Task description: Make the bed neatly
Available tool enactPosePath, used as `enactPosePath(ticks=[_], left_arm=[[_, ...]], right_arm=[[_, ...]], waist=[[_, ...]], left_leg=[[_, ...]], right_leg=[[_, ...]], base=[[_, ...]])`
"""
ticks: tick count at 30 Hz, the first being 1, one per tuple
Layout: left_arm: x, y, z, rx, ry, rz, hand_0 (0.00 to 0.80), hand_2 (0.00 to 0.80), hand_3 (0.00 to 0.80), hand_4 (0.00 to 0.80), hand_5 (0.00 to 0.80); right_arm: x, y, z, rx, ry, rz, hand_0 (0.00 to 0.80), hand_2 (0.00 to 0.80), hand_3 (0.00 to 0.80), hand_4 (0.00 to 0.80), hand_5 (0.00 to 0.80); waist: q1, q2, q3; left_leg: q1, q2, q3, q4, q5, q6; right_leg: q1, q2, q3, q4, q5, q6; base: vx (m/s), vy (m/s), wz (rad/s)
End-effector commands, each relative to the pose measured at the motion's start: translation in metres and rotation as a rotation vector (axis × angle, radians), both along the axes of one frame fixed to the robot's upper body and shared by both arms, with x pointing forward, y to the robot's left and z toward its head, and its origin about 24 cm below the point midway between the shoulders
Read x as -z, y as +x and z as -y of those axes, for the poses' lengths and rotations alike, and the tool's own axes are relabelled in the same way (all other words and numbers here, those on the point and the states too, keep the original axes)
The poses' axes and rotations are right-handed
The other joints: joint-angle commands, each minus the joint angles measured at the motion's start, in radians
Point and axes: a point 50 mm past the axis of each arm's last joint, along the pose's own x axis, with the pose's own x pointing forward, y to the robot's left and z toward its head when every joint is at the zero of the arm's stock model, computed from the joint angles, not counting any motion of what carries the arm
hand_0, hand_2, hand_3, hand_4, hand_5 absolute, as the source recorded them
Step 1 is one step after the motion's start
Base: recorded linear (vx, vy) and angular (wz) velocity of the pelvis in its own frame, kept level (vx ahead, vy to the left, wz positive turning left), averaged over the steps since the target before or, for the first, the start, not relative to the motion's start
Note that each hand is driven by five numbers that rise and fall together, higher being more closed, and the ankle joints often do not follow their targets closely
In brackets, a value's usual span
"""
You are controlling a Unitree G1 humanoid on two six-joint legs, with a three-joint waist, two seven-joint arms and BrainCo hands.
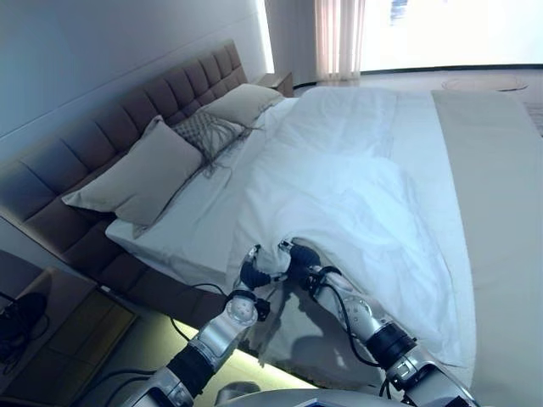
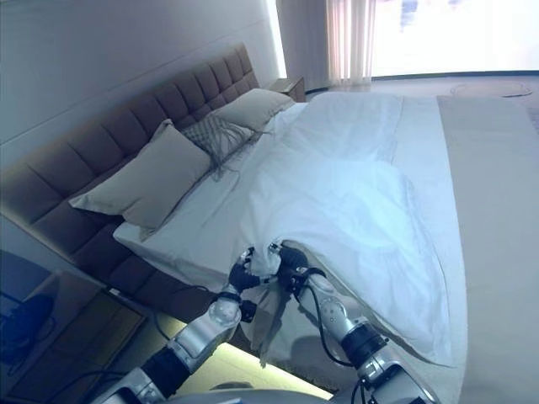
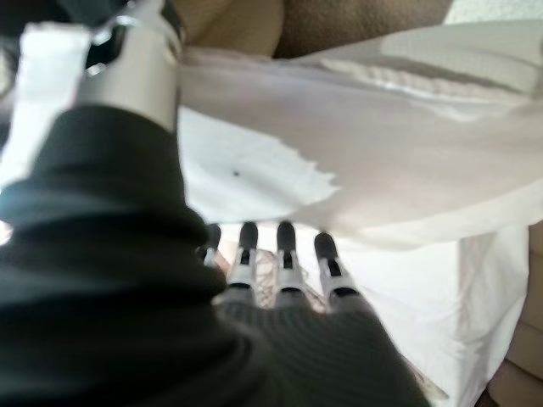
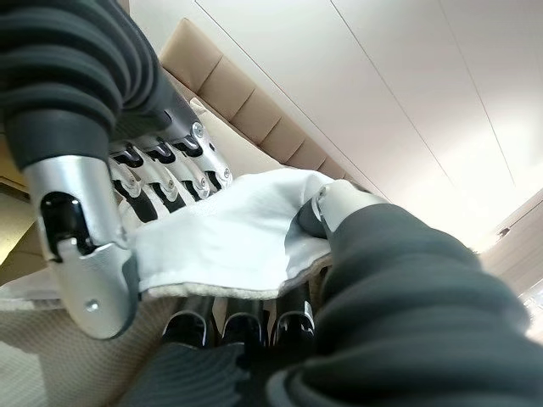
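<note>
While the right hand — left hand open beside it — pinches the duvet edge at bedside, it's bunched beyond — spreading, pillows left.

Readable text: none in any view.
Duvet: plain white, no print.
Pillows: no lettering.

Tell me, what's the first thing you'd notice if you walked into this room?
The big rumpled white duvet heaped across the bed grabs the eye first. At its near corner, the right hand pinches its edge, the left hand open close by. Three pillows lean against the padded brown headboard on the left.
</note>
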Motion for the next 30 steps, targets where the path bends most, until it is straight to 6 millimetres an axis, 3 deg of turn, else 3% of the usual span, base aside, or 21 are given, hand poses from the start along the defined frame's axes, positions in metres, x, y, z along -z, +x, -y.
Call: enactPosePath(ticks=[1, 12, 14, 15, 17, 18, 19, 30], left_arm=[[-0.045, 0.04, 0.009, 0.022, 0.036, 0.242, 0.0, 0.0, 0.0, 0.0, 0.0], [-0.052, 0.049, 0.018, 0.047, 0.13, 0.289, 0.0, 0.0, 0.0, 0.0, 0.0], [-0.053, 0.05, 0.02, 0.055, 0.159, 0.305, 0.163, 0.163, 0.163, 0.163, 0.163], [-0.054, 0.051, 0.02, 0.053, 0.169, 0.312, 0.307, 0.307, 0.307, 0.307, 0.307], [-0.054, 0.052, 0.021, 0.051, 0.191, 0.325, 0.433, 0.433, 0.433, 0.433, 0.433], [-0.055, 0.053, 0.022, 0.048, 0.196, 0.33, 0.693, 0.693, 0.693, 0.693, 0.693], [-0.056, 0.054, 0.023, 0.047, 0.202, 0.341, 0.8, 0.8, 0.8, 0.8, 0.8], [-0.055, 0.055, 0.026, 0.013, 0.193, 0.337, 0.8, 0.8, 0.8, 0.8, 0.8]], right_arm=[[-0.069, 0.003, -0.065, -0.128, 0.333, 0.185, 0.8, 0.8, 0.8, 0.8, 0.8], [-0.066, -0.004, -0.073, -0.175, 0.329, 0.142, 0.8, 0.8, 0.8, 0.8, 0.8], [-0.066, -0.005, -0.074, -0.187, 0.331, 0.137, 0.8, 0.8, 0.8, 0.8, 0.8], [-0.065, -0.006, -0.075, -0.192, 0.331, 0.133, 0.8, 0.8, 0.8, 0.8, 0.8], [-0.064, -0.008, -0.077, -0.202, 0.333, 0.124, 0.8, 0.8, 0.8, 0.8, 0.8], [-0.064, -0.009, -0.077, -0.206, 0.333, 0.12, 0.8, 0.8, 0.8, 0.8, 0.8], [-0.063, -0.01, -0.078, -0.209, 0.333, 0.116, 0.8, 0.8, 0.8, 0.8, 0.8], [-0.059, -0.016, -0.081, -0.235, 0.332, 0.094, 0.8, 0.8, 0.8, 0.8, 0.8]], waist=[[-0.013, -0.08, -0.024], [-0.042, -0.059, -0.042], [-0.047, -0.057, -0.044], [-0.048, -0.056, -0.046], [-0.053, -0.055, -0.051], [-0.056, -0.054, -0.052], [-0.058, -0.053, -0.054], [-0.068, -0.04, -0.058]], left_leg=[[0.003, 0.05, -0.056, 0.007, 0.035, 0.01], [0.003, 0.037, -0.053, 0.001, 0.035, 0.009], [0.003, 0.036, -0.052, -0.001, 0.035, 0.009], [0.003, 0.036, -0.051, -0.001, 0.035, 0.008], [0.004, 0.034, -0.05, -0.003, 0.035, 0.008], [0.004, 0.033, -0.05, -0.003, 0.035, 0.007], [0.004, 0.032, -0.049, -0.004, 0.035, 0.007], [0.0, 0.025, -0.05, -0.005, 0.035, 0.007]], right_leg=[[0.256, -0.025, -0.047, -0.489, 0.363, 0.129], [0.248, -0.031, -0.034, -0.487, 0.358, 0.133], [0.247, -0.033, -0.031, -0.488, 0.358, 0.134], [0.247, -0.033, -0.03, -0.489, 0.358, 0.134], [0.248, -0.033, -0.029, -0.491, 0.356, 0.135], [0.247, -0.034, -0.029, -0.491, 0.356, 0.135], [0.248, -0.033, -0.028, -0.492, 0.356, 0.135], [0.242, -0.038, -0.024, -0.486, 0.351, 0.136]], base=[[0.043, 0.019, 0.0], [0.03, 0.03, -0.02], [0.018, 0.021, -0.04], [0.024, 0.015, -0.06], [0.014, 0.008, -0.02], [0.0, 0.0, 0.0], [0.0, 0.0, 0.0], [0.005, 0.01, -0.01]])
